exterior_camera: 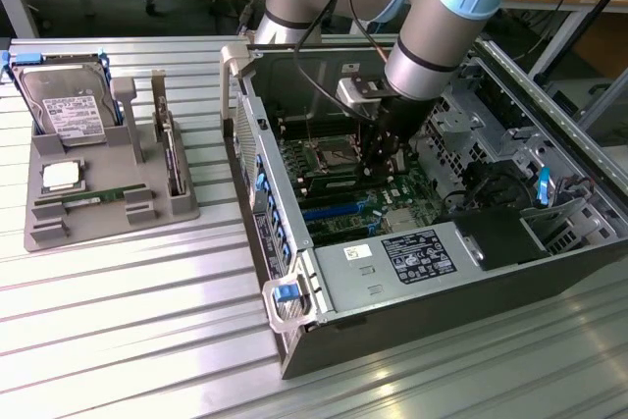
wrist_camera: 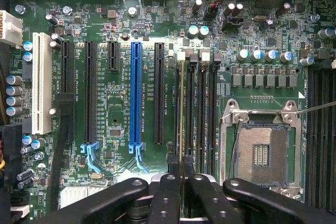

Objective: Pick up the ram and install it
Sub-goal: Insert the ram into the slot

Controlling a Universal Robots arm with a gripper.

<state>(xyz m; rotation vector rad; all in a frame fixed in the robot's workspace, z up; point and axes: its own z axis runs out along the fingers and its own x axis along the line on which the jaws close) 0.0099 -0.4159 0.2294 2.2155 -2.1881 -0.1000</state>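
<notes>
Ext. view, centre-right of frame: grey-and-blue robot arm (exterior_camera: 442,26) reaching down into open black PC case (exterior_camera: 324,345) on ribbed metal table (exterior_camera: 118,340). Black two-finger gripper (exterior_camera: 378,166) low over green motherboard (exterior_camera: 412,193), just beside the CPU socket.

Wrist view: gripper (wrist_camera: 183,178) closed, pads pinching the ram (wrist_camera: 183,163), a thin green circuit-board stick seen edge-on. Ram upright, lined up with the outermost of the long black memory slots (wrist_camera: 200,108); whether seated or just above, can't tell. Square silver CPU socket (wrist_camera: 261,150) next to those slots, long blue expansion slot (wrist_camera: 136,93) on their other side.

Ext. view, left of frame: grey plastic parts tray (exterior_camera: 108,228) well apart from the case, w/ boxy metal hard drive (exterior_camera: 67,105) at upper left, square silver processor chip (exterior_camera: 61,176) below it, and a narrow green strip (exterior_camera: 93,198) standing on edge nr the chip.
</notes>
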